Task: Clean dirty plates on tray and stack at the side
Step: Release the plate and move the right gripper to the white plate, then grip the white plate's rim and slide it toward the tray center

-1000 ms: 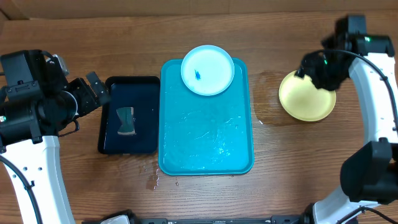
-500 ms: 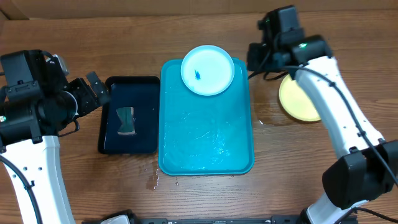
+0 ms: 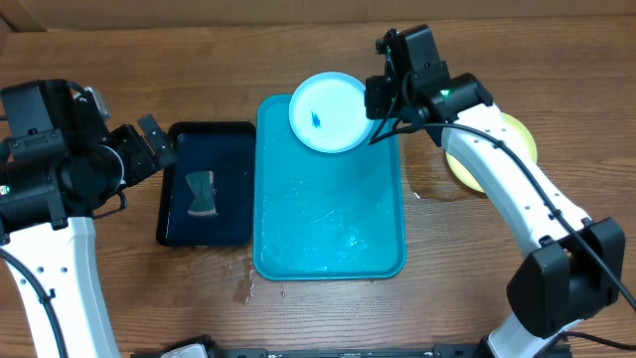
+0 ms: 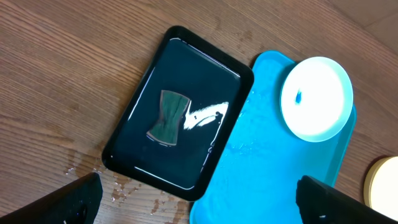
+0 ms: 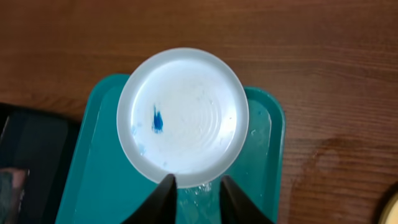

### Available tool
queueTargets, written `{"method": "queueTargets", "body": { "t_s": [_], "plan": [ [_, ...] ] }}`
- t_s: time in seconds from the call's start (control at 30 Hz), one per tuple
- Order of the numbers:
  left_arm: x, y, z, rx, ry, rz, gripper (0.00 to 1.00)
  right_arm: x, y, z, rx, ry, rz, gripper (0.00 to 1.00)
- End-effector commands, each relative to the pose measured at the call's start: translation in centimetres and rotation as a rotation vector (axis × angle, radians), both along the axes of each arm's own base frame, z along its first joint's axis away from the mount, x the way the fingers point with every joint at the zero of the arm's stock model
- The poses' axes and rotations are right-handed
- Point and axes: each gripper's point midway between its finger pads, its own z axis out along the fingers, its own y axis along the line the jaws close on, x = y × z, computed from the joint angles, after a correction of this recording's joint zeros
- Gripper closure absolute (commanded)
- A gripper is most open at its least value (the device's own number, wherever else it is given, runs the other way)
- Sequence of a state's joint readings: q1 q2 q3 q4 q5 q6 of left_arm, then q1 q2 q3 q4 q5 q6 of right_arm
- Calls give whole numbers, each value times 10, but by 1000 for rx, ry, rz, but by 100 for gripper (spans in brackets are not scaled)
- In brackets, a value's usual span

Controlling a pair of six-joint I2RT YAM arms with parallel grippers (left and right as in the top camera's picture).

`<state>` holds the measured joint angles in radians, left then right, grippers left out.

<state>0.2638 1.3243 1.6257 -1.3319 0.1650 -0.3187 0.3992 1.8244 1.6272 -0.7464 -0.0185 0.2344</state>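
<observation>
**Left hand.** The left hand hovers with its fingers fully apart and holds nothing. The black tray lies ahead of its fingertips, with the sponge near the middle. It appears to be waiting, and the sponge is probably its next pick.

**Work area.** The turquoise tray lies just beyond the black tray, on the left hand's far side. Its floor looks wet. The light-blue plate sits at the far end and overhangs the tray rim.

**Right hand.** The right hand hangs over the plate's near rim. Its fingers stand a little apart and clamp nothing. A blue smear lies ahead and to the left of the fingertips. The pale yellow plate rests on the counter behind this hand, partly under its arm. Whether it is one plate or two cannot be told.

**Step in hand (judged): grasp the plate by its rim.**
1. Widen the fingers enough to straddle the rim.
2. Lower squarely, with one finger inside the lip and one outside.
3. Grip away from the smear so the sponge can reach it.
4. Close firmly, since wet plastic may slip.
5. Lift level, because the overhanging plate may tip.
</observation>
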Motion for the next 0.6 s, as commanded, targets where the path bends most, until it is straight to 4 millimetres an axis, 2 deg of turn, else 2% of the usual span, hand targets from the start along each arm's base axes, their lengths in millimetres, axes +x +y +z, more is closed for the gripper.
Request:
{"method": "queueTargets", "body": {
  "t_s": [0.0, 0.1, 0.23, 0.4, 0.57],
  "plan": [
    [2, 0, 5, -5, -14, 1, 0, 7, -1, -15, -24, 7, -11, 66],
    [2, 0, 5, -5, -14, 1, 0, 13, 1, -23, -24, 8, -11, 55],
    [2, 0, 5, -5, -14, 1, 0, 20, 5, -42, -30, 23, -10, 54],
    [2, 0, 5, -5, -14, 1, 0, 28, 6, -83, -59, 72, -14, 52],
    [2, 0, 5, -5, -14, 1, 0, 36, 9, -114, -69, 98, -15, 49]
  ]
}}
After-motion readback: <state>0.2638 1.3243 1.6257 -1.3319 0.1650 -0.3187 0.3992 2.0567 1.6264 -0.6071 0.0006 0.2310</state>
